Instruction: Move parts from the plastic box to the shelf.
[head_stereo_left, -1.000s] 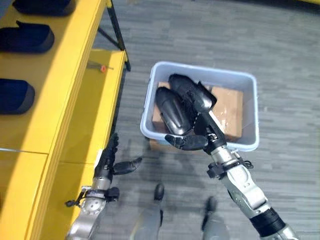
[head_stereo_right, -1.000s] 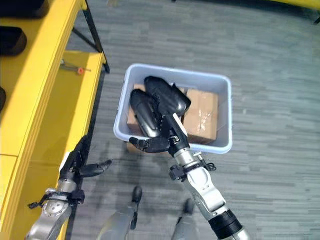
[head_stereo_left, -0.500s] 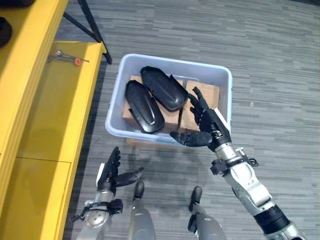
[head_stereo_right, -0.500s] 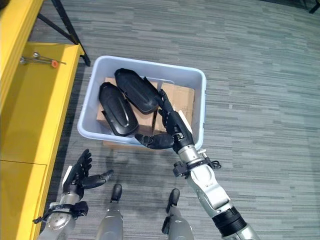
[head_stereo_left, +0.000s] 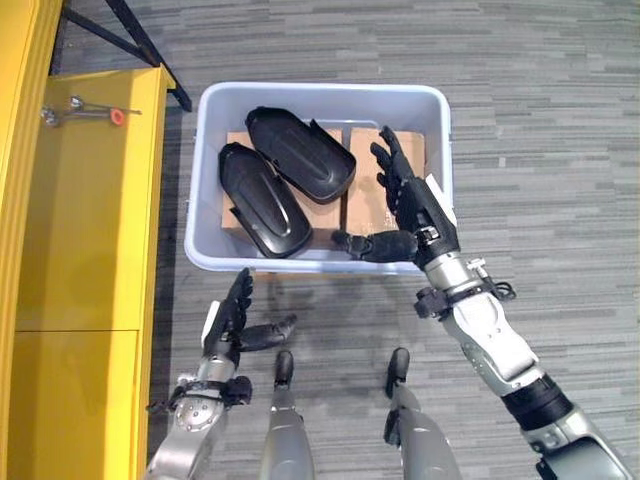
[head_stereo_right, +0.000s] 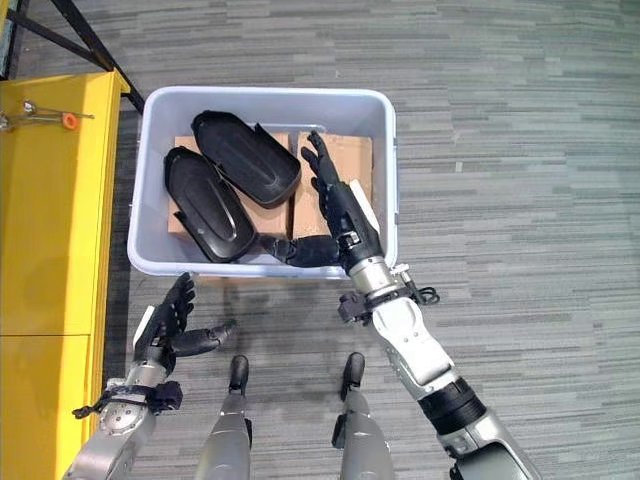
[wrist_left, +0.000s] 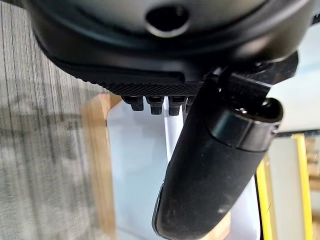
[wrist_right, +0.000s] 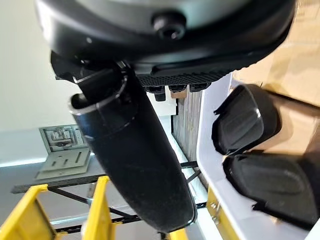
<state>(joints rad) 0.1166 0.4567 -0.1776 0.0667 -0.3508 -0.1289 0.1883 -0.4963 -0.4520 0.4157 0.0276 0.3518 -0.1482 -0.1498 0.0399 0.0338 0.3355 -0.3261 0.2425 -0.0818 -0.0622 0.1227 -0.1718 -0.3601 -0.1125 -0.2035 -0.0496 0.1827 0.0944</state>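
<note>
Below the head camera, left eye view: sitting on grey plank floor, pale blue-grey rectangular plastic box (head_stereo_left: 196, 215), just beside lower yellow shelf board (head_stereo_left: 85, 250). Lying inside, on brown cardboard packing (head_stereo_left: 385, 190), two black elongated moulded plastic parts, nearer one (head_stereo_left: 264, 200) and farther one (head_stereo_left: 300, 153) side by side, presumably padded so as to stay high and reachable. Hovering over box's right half, right hand (head_stereo_left: 412, 210), fingers spread straight and thumb swung out toward the parts, holding nothing; judging this as a wide pre-grasp reach. Waiting low, in front of box's near wall and clear of it, left hand (head_stereo_left: 232, 325), fingers relaxed and spread, empty. Resting at shelf's far end, small metal tool with orange tip (head_stereo_left: 85, 112).

Right eye view: showing same layout; right hand (head_stereo_right: 340, 215) just beside the farther part (head_stereo_right: 245, 157), not touching as far as can be judged; left hand (head_stereo_right: 172, 325) apart from box.

Left wrist view: looking past straight thumb (wrist_left: 215, 165) at box wall (wrist_left: 135, 165); nothing in grip.

Right wrist view: looking past extended thumb (wrist_right: 135, 160) at both parts, one (wrist_right: 244, 126) and the other (wrist_right: 280, 185), inside box rim (wrist_right: 210, 150); nothing grasped yet.
</note>
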